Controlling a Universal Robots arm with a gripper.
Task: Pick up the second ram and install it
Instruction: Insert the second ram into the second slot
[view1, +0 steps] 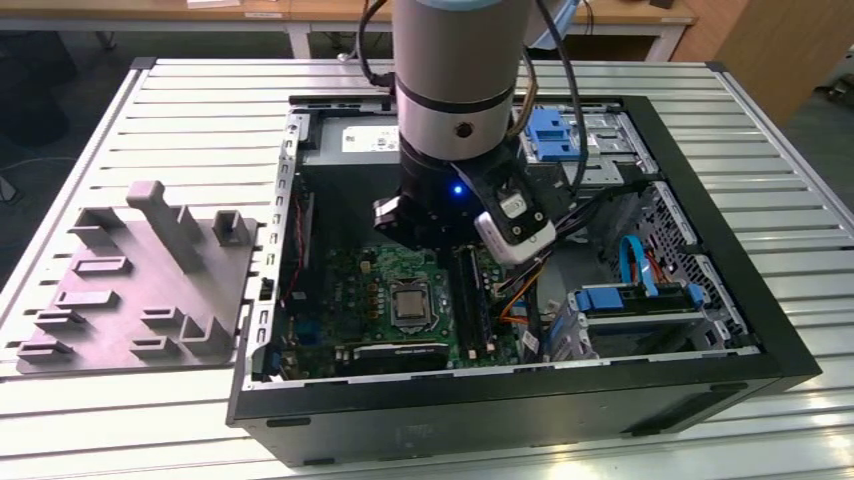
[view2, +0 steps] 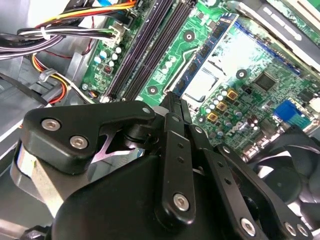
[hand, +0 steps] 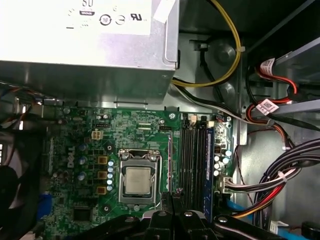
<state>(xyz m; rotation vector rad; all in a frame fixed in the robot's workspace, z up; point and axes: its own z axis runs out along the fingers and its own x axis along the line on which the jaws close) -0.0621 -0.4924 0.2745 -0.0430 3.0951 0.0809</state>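
At 9 o'clock of the open computer case (view1: 534, 405), in the exterior view, I see a grey fixture (view1: 134, 285). Over the motherboard (view1: 380, 275) hangs my gripper (hand: 172, 196), fingers (view2: 172, 107) pressed together, holding the second ram. The second ram (hand: 209, 157) hangs over the board, between the memory slots (hand: 192, 155) and the processor (hand: 137, 180).

A robotics lab: a robot arm (view1: 458, 80) hangs over an open desktop computer case (view1: 534, 410) on a slatted metal table (view1: 120, 420), a grey fixture plate (view1: 134, 290) at the exterior view's left, wooden desks (view1: 320, 15) at the far side.
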